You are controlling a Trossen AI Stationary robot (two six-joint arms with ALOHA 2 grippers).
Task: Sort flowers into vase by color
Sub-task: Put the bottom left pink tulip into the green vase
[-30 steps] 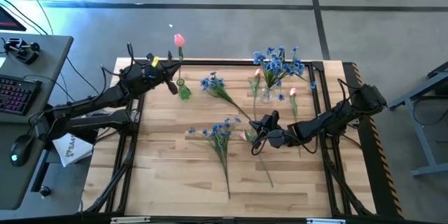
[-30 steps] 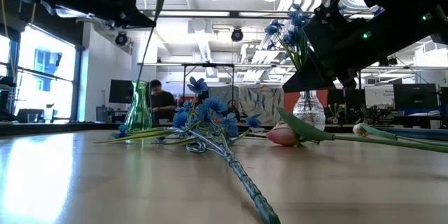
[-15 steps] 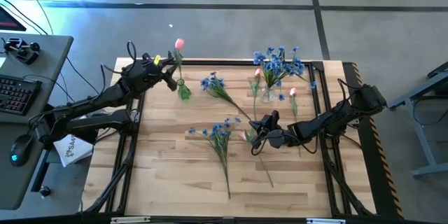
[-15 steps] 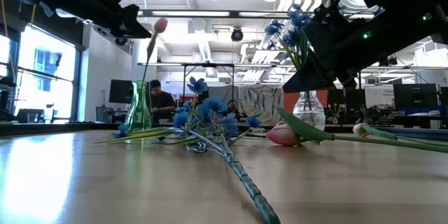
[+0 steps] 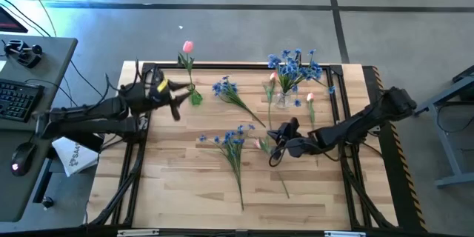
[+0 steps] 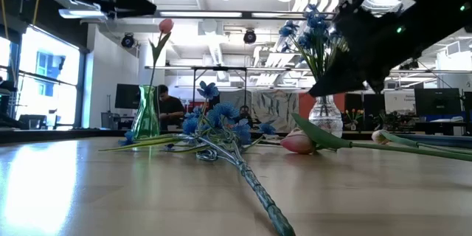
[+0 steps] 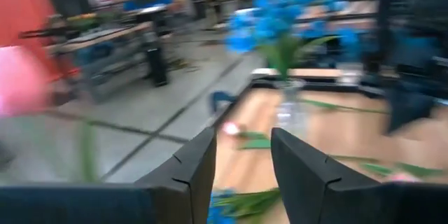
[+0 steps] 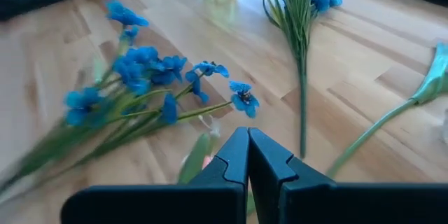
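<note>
**Two arms among scattered flowers, one pink tulip standing in the green vase**

Left gripper [image 5: 175, 98] hangs at the table's left rear, just beside the green vase [image 5: 195, 97] and clear of it; its two dark fingers [image 7: 192, 171] stand apart with nothing between them, so the hand is released. The pink tulip [image 5: 188, 47] stands in that vase, its stem rising and leaning away beyond the table's rear edge, apart from the left gripper; in the low view the bud [image 6: 166, 25] sits high above the vase on a thin green stem with two slim leaves.

Right gripper [image 5: 272, 158] lies low over the middle of the table [image 5: 185, 185], fingers pressed together on nothing visible; a pink bud [image 5: 260, 144] lies just beside it, and a loose spray of blue flowers [image 5: 233, 139] rests near, on its left-arm side, small blue blossoms clustered at the head of a long green stem.

A second blue spray [image 5: 226, 87] lies toward the rear between the two vases; the clear vase [image 5: 283, 101] at rear centre holds a tall bunch of blue blossoms [image 5: 295, 64]; further pink buds [image 5: 309, 98] lie beside it.
</note>
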